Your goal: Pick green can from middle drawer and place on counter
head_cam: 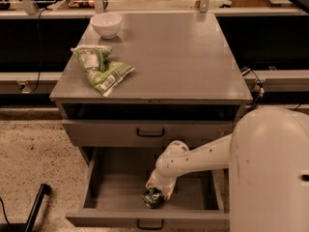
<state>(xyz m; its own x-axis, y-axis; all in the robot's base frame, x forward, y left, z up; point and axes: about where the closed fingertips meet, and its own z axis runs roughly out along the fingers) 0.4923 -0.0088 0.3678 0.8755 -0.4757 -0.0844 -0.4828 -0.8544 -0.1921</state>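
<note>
The green can [153, 197] lies on the floor of the open middle drawer [116, 178], near its front wall. My gripper [157, 191] reaches down into the drawer on the white arm [203, 158] and sits right on top of the can. Its fingers [165, 188] look drawn in against the can's sides, and the can's lower end sticks out below them. The can rests low in the drawer. The counter [178, 57] is the flat grey top above.
A white bowl [106, 24] and a green-and-white snack bag [100, 70] sit on the counter's left side. The shut upper drawer front [150, 132] hangs over the back of the open drawer. My white body [270, 173] fills the right. A black leg [36, 207] stands lower left.
</note>
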